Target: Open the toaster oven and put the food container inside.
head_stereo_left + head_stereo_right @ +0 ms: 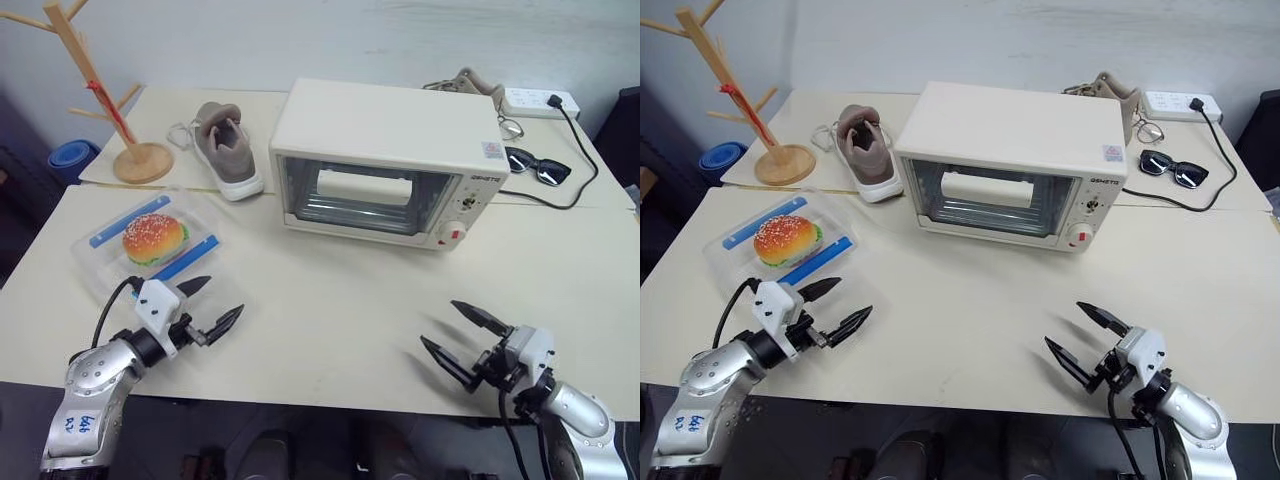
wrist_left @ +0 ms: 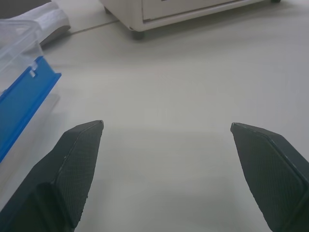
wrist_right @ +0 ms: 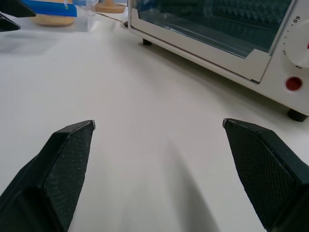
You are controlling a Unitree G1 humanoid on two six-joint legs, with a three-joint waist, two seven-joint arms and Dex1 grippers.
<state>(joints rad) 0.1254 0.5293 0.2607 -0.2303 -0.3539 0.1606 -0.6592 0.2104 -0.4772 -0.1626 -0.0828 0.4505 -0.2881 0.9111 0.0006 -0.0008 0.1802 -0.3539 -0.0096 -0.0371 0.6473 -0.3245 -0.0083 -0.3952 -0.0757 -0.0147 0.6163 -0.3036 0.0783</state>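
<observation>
The cream-white toaster oven (image 1: 385,160) stands at the middle back of the table with its glass door shut. Left of it lies the clear food container (image 1: 150,245) with blue clip strips and a sesame burger inside. My left gripper (image 1: 212,302) hovers open just in front of the container's near right corner, nothing between its fingers. My right gripper (image 1: 455,327) is open near the table's front edge, well in front of the oven's knob panel. In the right wrist view the oven door (image 3: 212,29) and a red knob (image 3: 293,83) lie ahead.
A grey shoe (image 1: 228,148) lies left of the oven. A wooden rack (image 1: 105,95) stands at the back left. Sunglasses (image 1: 537,165), a power strip (image 1: 540,100) and a black cable (image 1: 585,150) lie to the oven's right. A seam (image 1: 160,187) runs between two joined tables.
</observation>
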